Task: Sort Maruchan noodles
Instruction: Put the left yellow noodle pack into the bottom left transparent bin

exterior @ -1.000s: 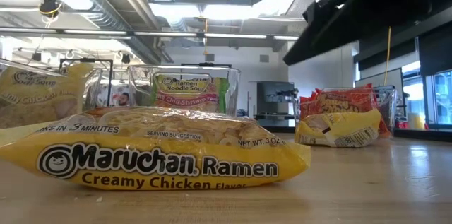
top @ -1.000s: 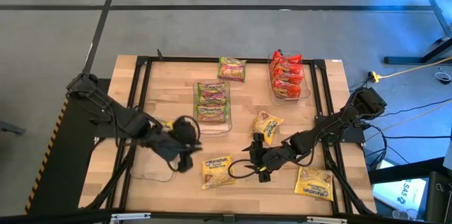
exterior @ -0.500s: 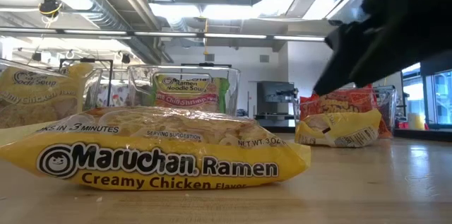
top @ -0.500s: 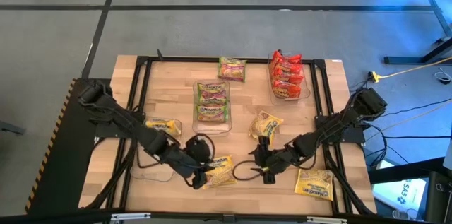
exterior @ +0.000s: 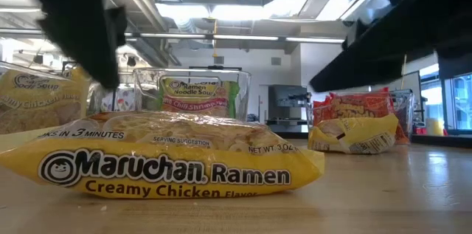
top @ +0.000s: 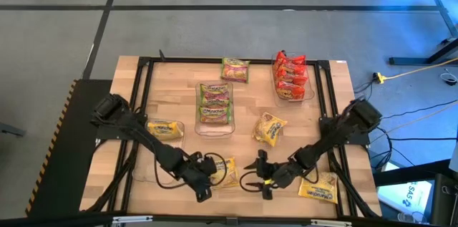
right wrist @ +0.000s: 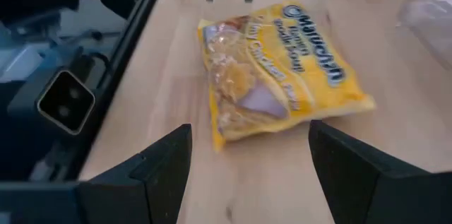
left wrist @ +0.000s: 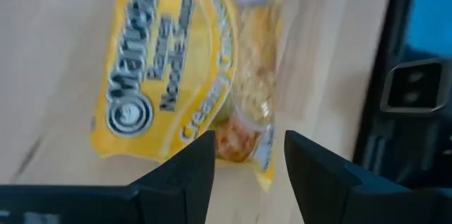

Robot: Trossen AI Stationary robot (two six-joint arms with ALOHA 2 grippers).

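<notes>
A yellow Maruchan packet [top: 226, 172] lies flat on the wooden table near the front edge, large in the low view [exterior: 169, 162]. My left gripper [top: 207, 186] hangs open over its left end, the fingers [left wrist: 191, 174] apart above the packet [left wrist: 183, 75]. My right gripper [top: 261, 180] stands open just right of it, facing the packet [right wrist: 282, 75]. Two more yellow packets [top: 270, 128] [top: 319, 186] lie loose on the table. A green packet [top: 235, 69] lies at the far side.
Three clear bins hold packets: yellow at the left [top: 163, 128], green in the middle [top: 215, 103], red at the far right [top: 291, 76]. A black frame [top: 139, 112] runs around the tabletop. Bare wood lies between the bins and the front edge.
My left gripper has swung from beside the left bin toward the table's near edge and right, and has come down over the front yellow packet. My right gripper has moved toward the near edge and sunk a little. The packet has stayed where it was.
</notes>
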